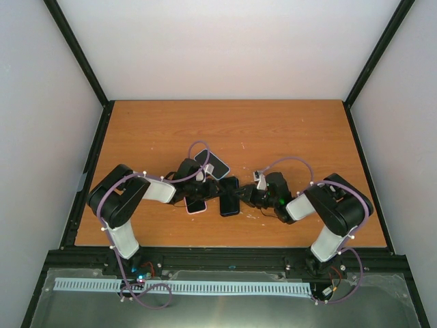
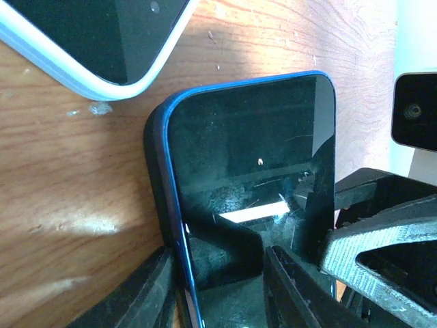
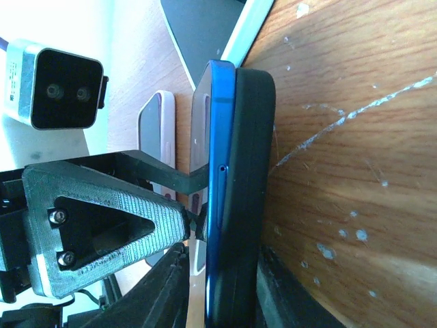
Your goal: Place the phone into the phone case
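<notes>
The phone (image 2: pixel 246 164) lies screen up mid-table (image 1: pixel 273 130), between the 2 arms. It rests on the black case (image 3: pixel 249 171) but is not yet seated: in the right wrist view its blue frame stands proud of the case lip along the whole visible side.

The right gripper (image 3: pixel 222 294) pinches phone and case together through their thickness partway along the right long side, with 1 finger on the glass and the other apparently behind the case. The left gripper (image 2: pixel 215 297) is spread and clamps nothing. Its fingers straddle the long edge, 1 over the screen and 1 outside the case, and it seems to press down rather than hold.

The phone is likely a stiff, fairly heavy slab with slick glass, so pads may slide on its face and the frame is the surer hold. The case looks like firm rubber whose lip must flex over each corner, so pressure probably belongs near the corners, not mid-screen. A white-cased phone (image 2: pixel 82 48) and a pink phone (image 3: pixel 157 137) lie just beside and could get nudged.
</notes>
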Motion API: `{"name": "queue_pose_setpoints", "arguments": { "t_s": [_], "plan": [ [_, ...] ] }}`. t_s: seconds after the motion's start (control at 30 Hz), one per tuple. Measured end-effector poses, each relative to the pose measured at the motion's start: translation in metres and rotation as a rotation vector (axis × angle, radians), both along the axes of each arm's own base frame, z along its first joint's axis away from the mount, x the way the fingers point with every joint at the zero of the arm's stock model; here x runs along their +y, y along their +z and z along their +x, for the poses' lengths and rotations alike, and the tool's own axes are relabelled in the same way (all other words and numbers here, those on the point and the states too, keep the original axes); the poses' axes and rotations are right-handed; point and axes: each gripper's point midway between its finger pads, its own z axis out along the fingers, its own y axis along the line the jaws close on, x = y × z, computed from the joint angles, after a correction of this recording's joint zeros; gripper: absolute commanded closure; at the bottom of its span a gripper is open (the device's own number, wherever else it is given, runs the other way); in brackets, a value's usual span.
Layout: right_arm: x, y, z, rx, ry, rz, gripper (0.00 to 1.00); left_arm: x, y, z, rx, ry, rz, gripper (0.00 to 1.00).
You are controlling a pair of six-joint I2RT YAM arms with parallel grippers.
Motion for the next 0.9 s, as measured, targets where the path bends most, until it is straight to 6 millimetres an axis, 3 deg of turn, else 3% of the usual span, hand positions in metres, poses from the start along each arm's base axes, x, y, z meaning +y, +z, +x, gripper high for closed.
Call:
{"name": "queue_pose_setpoints", "arguments": {
  "t_s": [0.23, 0.47, 0.57, 0.77, 0.9],
  "plan": [
    [0.000, -0.002, 0.000, -0.011, 0.007, -0.008, 0.89, 0.000, 0.000, 0.000, 0.001, -0.001, 0.000, 0.64],
    [0.002, 0.002, 0.001, -0.027, 0.013, 0.006, 0.90, 0.001, 0.004, -0.005, 0.007, -0.008, -0.003, 0.54],
    [0.002, 0.004, -0.001, -0.027, 0.014, 0.011, 0.90, 0.003, 0.013, -0.008, 0.006, -0.010, -0.002, 0.44],
    [-0.001, 0.011, -0.005, -0.022, 0.012, 0.010, 0.90, 0.003, 0.055, 0.000, -0.086, -0.001, -0.009, 0.27],
    [-0.002, 0.033, -0.006, -0.055, 0.011, 0.024, 0.90, 0.008, 0.099, 0.013, -0.189, 0.030, -0.030, 0.15]
  ]
}}
